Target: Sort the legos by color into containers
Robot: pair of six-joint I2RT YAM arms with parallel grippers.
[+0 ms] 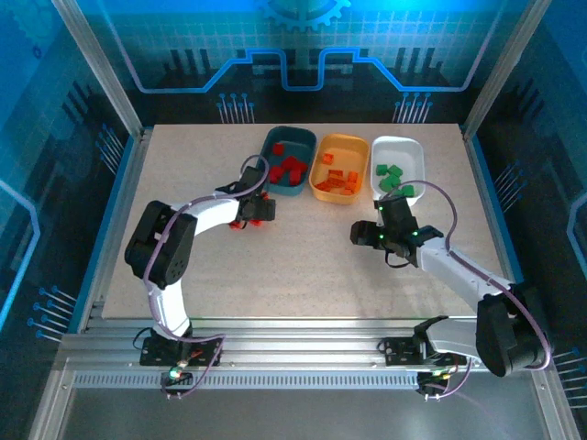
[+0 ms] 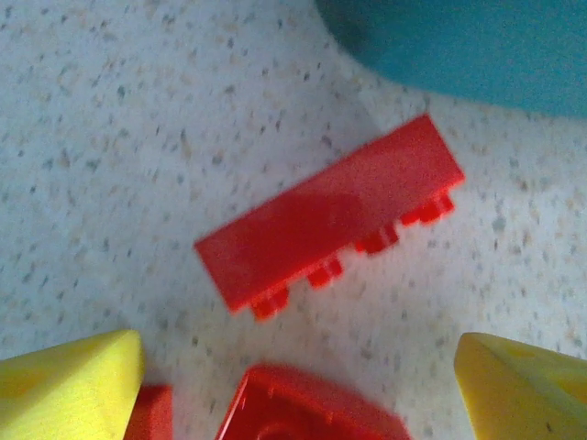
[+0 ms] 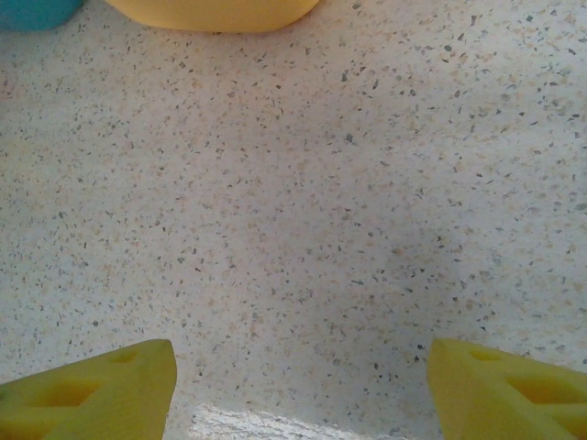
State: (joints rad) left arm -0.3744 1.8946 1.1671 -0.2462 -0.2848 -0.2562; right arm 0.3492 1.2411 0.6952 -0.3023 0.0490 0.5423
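Long red brick (image 2: 330,215) on its side, studs showing, on speckled table (image 2: 110,137) just beside teal tray (image 2: 477,46). Left gripper (image 2: 298,385) spread wide near it; right gripper (image 3: 303,385) spread over table. Blue-lit back wall (image 1: 293,46).

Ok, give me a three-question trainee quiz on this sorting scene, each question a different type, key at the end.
1. True or false: the white tray holds orange bricks.
2. Pick one. The long red brick ahead of the left tool, near the teal tray, lies: A) inside that tray; B) on the table, outside the tray; C) clamped between the fingers.
3. Fill in: the right tool hangs over bare table with its jaws ____.

Key: 1 false, it holds green bricks; 2 B; 3 open.
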